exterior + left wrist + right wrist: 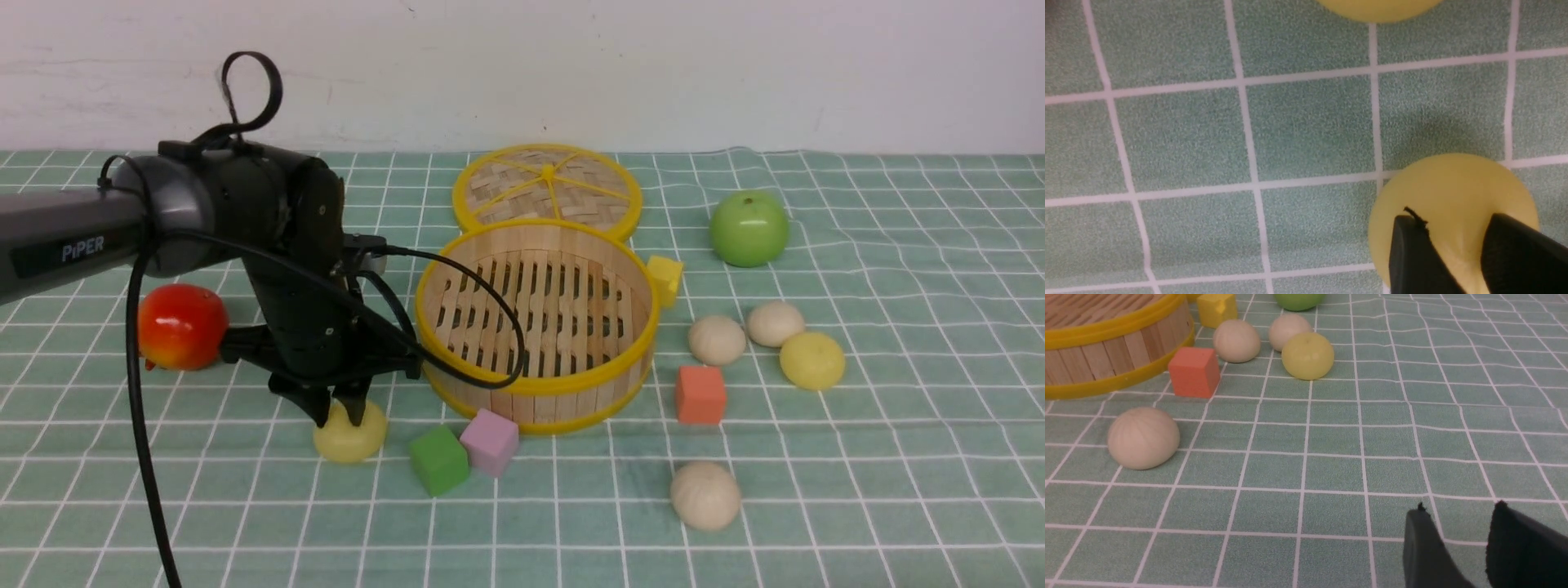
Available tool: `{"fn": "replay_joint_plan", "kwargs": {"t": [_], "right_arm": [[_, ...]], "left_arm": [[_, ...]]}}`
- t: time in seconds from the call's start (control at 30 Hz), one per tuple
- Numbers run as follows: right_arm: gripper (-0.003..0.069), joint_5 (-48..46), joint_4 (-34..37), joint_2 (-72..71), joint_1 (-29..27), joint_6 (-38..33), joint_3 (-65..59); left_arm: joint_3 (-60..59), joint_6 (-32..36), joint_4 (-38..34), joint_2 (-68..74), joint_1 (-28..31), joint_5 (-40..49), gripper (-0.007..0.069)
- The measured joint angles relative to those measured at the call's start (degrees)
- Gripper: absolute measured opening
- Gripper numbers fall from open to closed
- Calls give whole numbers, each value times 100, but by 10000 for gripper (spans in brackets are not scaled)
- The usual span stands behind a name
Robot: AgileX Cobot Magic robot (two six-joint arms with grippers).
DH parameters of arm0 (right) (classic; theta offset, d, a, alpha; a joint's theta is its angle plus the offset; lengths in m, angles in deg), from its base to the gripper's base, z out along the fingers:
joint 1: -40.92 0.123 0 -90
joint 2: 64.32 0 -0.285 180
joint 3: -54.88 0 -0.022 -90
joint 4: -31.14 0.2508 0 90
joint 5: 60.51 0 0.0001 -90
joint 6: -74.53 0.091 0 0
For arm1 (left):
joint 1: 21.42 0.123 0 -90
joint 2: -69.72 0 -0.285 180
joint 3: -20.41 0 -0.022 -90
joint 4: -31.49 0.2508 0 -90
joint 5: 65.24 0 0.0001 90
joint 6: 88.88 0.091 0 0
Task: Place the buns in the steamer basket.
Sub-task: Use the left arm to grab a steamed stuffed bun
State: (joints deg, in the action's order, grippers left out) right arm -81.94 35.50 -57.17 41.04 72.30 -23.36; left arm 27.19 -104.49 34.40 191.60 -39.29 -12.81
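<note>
The steamer basket [539, 384] stands empty in the middle of the cloth. My left gripper [339, 415] is down on a pale yellow bun [349, 441] left of the basket; in the left wrist view its fingers stand part open at the top of this bun [1453, 183], not yet closed on it. A second yellow bun [1376, 8] lies just beyond it. Right of the basket lie two cream buns [717, 339] [775, 322] and a yellow bun [811, 359]; a third cream bun [704, 494] lies nearer. My right gripper [1457, 514] hovers low over bare cloth, narrowly open and empty.
The woven lid [547, 189] lies behind the basket. A red apple [181, 325] sits behind my left arm and a green apple [749, 229] at the back right. Green [438, 460], purple [490, 441], orange [700, 394] and yellow [665, 279] cubes lie around the basket.
</note>
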Motion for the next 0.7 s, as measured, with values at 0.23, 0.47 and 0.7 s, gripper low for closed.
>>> {"fn": "replay_joint_plan", "kwargs": {"t": [0.23,0.47,0.7], "right_arm": [[240,0,0,0,0,0,0],[240,0,0,0,0,0,0],[240,0,0,0,0,0,0]], "left_arm": [[0,0,0,0,0,64,85],[0,5,0,-19,0,131,-13],[0,113,-6,-462,0,270,-13]]}}
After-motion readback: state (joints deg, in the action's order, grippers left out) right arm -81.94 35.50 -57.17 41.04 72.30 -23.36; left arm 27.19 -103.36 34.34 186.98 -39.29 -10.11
